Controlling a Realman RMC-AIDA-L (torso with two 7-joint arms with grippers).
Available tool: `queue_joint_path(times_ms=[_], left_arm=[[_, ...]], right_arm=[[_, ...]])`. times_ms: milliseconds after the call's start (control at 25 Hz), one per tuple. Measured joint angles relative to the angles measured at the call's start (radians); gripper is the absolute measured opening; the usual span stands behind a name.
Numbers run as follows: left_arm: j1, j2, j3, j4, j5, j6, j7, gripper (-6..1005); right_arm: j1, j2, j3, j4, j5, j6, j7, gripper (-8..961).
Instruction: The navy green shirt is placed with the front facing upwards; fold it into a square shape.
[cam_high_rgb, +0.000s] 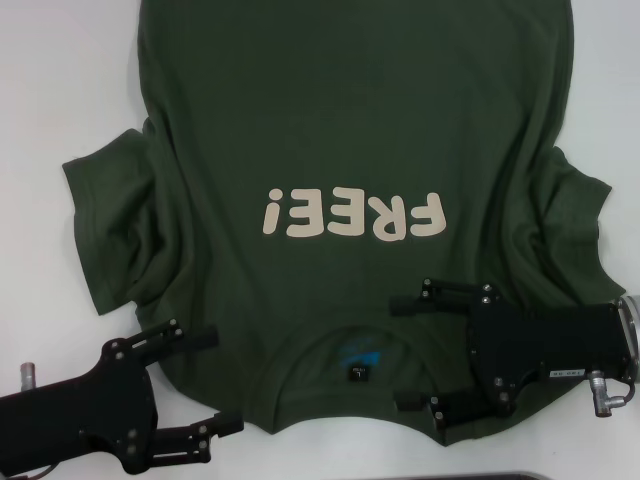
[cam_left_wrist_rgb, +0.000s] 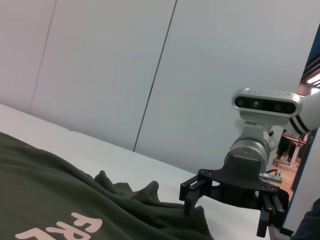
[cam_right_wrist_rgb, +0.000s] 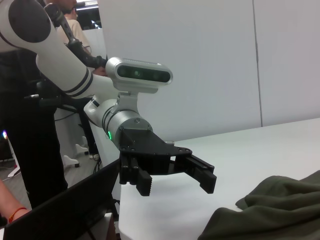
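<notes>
While spread front-up over the one white worktop (cam_high_rgb: 40, 80), takes up most of the scene: a single dark green shirt (cam_high_rgb: 350, 120), collar at the near edge, hem running out of view at the far side. Laid that way, most likely, to put the shoulders within reach of both arms for a first fold. Two sleeves, counted: left sleeve (cam_high_rgb: 110, 215) and right sleeve (cam_high_rgb: 575, 225), both rumpled and bunched rather than flat, so probably in need of smoothing or tucking before any square shape. Two pincers, one per arm. Left pincer (cam_high_rgb: 215, 382) at the near left, jaws spread wide, empty, straddling the shirt's near left shoulder edge where cloth meets worktop. Right pincer (cam_high_rgb: 400, 352) at the near right, likewise spread wide and empty, over the cloth just right of the collar; not touching the fabric. Aimed toward each other across the neckline, seemingly lined up for a matched grasp at the two shoulders. One line of cream "FREE!" lettering (cam_high_rgb: 352, 214), four letters plus one mark, upside down from the near side. One small black neck label (cam_high_rgb: 360, 373) inside the collar, between the pincers.
</notes>
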Motion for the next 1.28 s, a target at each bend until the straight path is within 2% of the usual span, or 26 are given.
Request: queue_joint_path(times_ms=[840, 1000, 1080, 1280], left_arm=[[-0.004, 0.000, -0.006, 0.002, -0.008, 0.002, -0.020, 898], [-0.031, 0.007, -0.055, 0.028, -0.028, 0.005, -0.238, 898], [-0.064, 0.019, -0.093, 0.051, -0.029, -0.003, -0.450, 897], [-0.132, 0.055, -0.133, 0.062, -0.028, -0.009, -0.784, 897]], right_arm=[[0.000, 0.000, 0.001, 0.000, 0.000, 0.000, 0.000, 942], [0.004, 0.000, 0.002, 0.000, 0.000, 0.000, 0.000, 942], [0.007, 0.000, 0.001, 0.000, 0.000, 0.000, 0.002, 942], [0.012, 0.000, 0.004, -0.006, 0.000, -0.016, 0.012, 941]])
